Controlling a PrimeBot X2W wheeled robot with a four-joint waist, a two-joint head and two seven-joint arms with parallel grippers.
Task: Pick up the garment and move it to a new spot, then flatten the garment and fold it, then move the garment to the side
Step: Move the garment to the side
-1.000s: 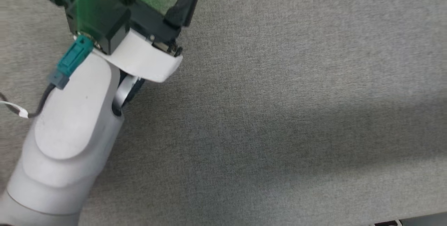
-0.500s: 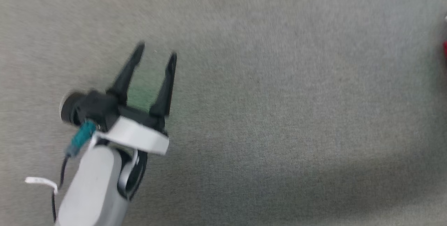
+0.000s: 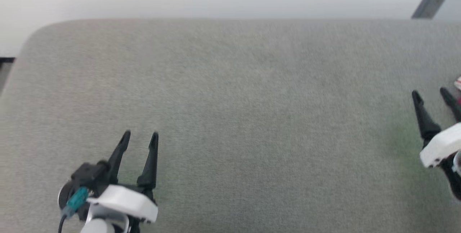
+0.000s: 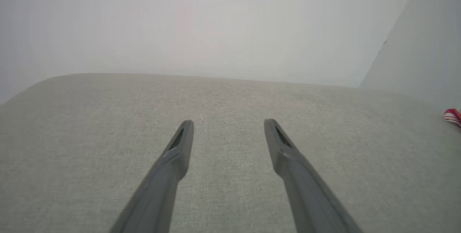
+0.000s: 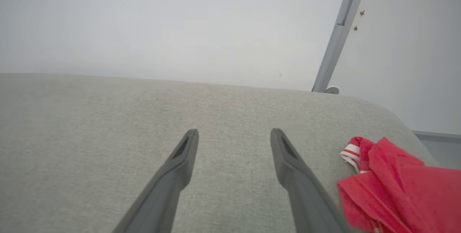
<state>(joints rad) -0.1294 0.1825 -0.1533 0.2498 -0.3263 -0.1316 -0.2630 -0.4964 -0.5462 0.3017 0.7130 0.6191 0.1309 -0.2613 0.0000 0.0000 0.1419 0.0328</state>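
left gripper and right gripper both spread wide, empty; slim tapered dark fingers above grey woven pad, rounded corners. Crumpled soft red garment, striped red-white cuff showing, lies at pad's right end, just beside right gripper.

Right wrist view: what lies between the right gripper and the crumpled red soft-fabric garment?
Just bare grey woven surface beside the red garment; right wrist view.
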